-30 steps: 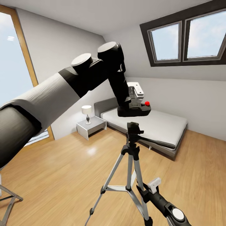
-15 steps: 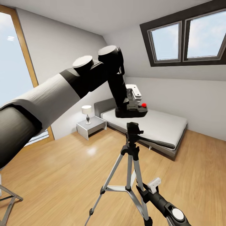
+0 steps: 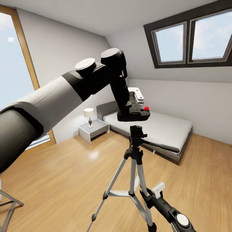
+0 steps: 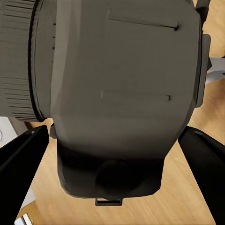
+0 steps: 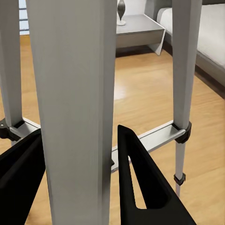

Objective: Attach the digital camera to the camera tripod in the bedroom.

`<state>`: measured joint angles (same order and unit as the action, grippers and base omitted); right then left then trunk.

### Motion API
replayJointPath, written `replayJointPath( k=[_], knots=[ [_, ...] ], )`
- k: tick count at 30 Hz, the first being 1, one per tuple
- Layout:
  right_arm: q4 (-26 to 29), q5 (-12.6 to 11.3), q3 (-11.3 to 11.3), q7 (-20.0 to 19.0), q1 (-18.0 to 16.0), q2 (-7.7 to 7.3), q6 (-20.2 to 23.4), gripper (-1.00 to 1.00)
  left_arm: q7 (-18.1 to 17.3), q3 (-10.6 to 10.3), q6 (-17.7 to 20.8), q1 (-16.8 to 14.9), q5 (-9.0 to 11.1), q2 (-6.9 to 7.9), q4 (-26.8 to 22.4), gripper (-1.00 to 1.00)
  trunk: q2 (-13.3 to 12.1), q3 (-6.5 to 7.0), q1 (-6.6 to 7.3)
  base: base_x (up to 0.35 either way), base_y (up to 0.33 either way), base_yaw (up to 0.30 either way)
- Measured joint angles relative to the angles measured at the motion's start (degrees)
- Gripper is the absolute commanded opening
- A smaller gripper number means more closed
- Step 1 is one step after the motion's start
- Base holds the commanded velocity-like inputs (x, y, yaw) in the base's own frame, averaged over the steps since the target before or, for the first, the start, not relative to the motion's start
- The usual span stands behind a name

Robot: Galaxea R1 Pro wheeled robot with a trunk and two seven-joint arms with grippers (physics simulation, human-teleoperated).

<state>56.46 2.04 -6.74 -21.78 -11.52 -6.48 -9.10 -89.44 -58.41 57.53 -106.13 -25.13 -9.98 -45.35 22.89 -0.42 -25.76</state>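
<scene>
The black digital camera (image 3: 133,114), with a red button on top, hangs in the air in my left gripper (image 3: 135,102), which is shut on it. It sits just above the black pan head of the camera tripod (image 3: 136,131), with a small gap between them. Close up in the left wrist view, the camera body (image 4: 117,93) sits between the two black fingers (image 4: 23,159). My right gripper (image 3: 151,193) is low down and shut on a silver tripod leg (image 5: 79,108), with one finger on each side of it.
A low grey bed (image 3: 161,129) stands against the back wall of the bedroom, with a nightstand (image 3: 93,130) and lamp to its left. A tall window (image 3: 13,74) is at the left. Dark stool legs (image 3: 9,206) show at the lower left corner. The floor is light wood.
My left arm has carried the camera a little to the left and slightly down, closer over the tripod head. The right gripper and the tripod have stayed still.
</scene>
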Motion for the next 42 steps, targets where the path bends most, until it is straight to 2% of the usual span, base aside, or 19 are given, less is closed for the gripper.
replayJointPath(
  k=[18, 30, 34, 38, 42],
  knots=[
    [0.0, 0.0, 0.0, -0.1, 0.0, 0.00, 0.0, -1.00, 0.8, 0.0, 0.0, 0.0, 0.1, 0.00, 0.2, -1.00, 0.0, 0.00, 0.00, 0.000, 0.000, 0.000],
    [0.1, 0.0, 0.0, -0.4, 0.0, 0.00, 0.1, -1.00, 1.5, 0.0, -0.2, 2.6, 0.1, 0.00, -0.2, -1.00, 0.0, 0.00, 0.00, 0.000, 0.000, 0.000],
    [0.1, 0.0, 0.0, -0.4, 0.0, 0.00, 0.1, -1.00, 4.1, 0.0, -0.2, 2.7, 0.0, 0.00, -0.2, -1.00, 0.0, 0.00, 0.00, 0.000, 0.000, 0.000],
    [0.1, 0.0, 0.0, -0.4, 0.0, 0.00, 0.1, -1.00, 10.3, 0.0, -0.2, 3.1, 0.2, 0.00, -0.5, -1.00, 0.0, 0.00, 0.00, 0.000, 0.000, 0.000],
    [0.1, 0.0, 0.0, -0.4, 0.0, 0.00, 0.1, -1.00, 11.9, 0.0, -0.1, 3.4, 0.3, 0.01, -0.6, -1.00, 0.0, 0.00, 0.00, 0.000, 0.000, 0.000]
  ],
)
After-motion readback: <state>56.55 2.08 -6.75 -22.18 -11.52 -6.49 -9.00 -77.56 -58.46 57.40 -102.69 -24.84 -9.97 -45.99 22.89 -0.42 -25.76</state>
